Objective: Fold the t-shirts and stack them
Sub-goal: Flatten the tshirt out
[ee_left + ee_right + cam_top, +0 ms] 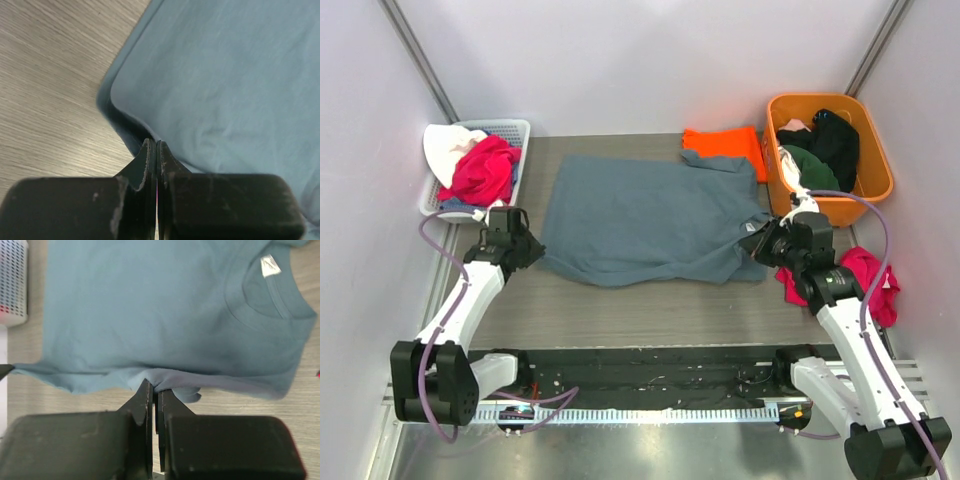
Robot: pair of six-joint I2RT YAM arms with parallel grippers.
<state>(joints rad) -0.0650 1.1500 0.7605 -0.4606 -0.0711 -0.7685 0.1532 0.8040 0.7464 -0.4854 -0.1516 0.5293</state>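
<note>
Tabletop [650, 310] carries the blue shirt [650, 215], spread flat across its middle. The shirt's long axis runs from the left edge toward the right edge, with the hem on the left and the collar on the right.

The coming move turns on the shirt's near long edge, since each arm has one end of it. Left claw [156, 145] is clenched at the near-left hem corner, and the cloth looks pinched at its tips. Right claw [152, 387] is clenched on a bunched bit of cloth at the near-right end, below the collar. From both claws the rest of the shirt lies away toward the far edge. A fold would likely carry the near edge over in that direction, with both arms moving together so the cloth stays taut.

Tub [835, 208] stands at the far-right corner and holds dark clothes, black and green, plus something pale that is too small to make out. Basket [515, 128] sits at the far-left corner, holding a red garment with a white one behind it.

Orange shirt [725, 143] lies already folded at the far edge, between the blue shirt's far-right corner and the tub, and close to both. It looks like the start of the stack. Pink cloth [865, 270] lies crumpled by the right edge, beside the right arm and apart from the blue shirt.
</note>
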